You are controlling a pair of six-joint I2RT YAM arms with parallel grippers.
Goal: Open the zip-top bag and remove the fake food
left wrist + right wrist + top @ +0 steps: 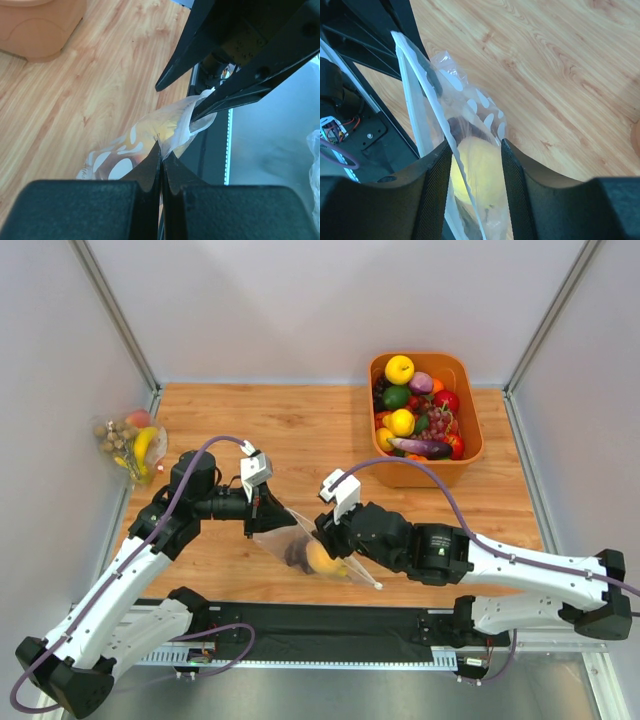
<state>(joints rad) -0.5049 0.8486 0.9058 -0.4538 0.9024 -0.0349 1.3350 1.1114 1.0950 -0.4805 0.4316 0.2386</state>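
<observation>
At lower centre of the overhead view the zip-top bag (285, 540), fake food (318, 558) inside, slants toward lower right between the arms: left gripper (258, 524) clenched on its edge, right gripper (326, 532) parted astride it.

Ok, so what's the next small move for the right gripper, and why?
Probably close the right gripper on the bag. The left gripper already pinches one edge, while the right jaws stand open either side of the bag, with the yellow fruit beyond them, so nothing yet pulls against the left.
</observation>
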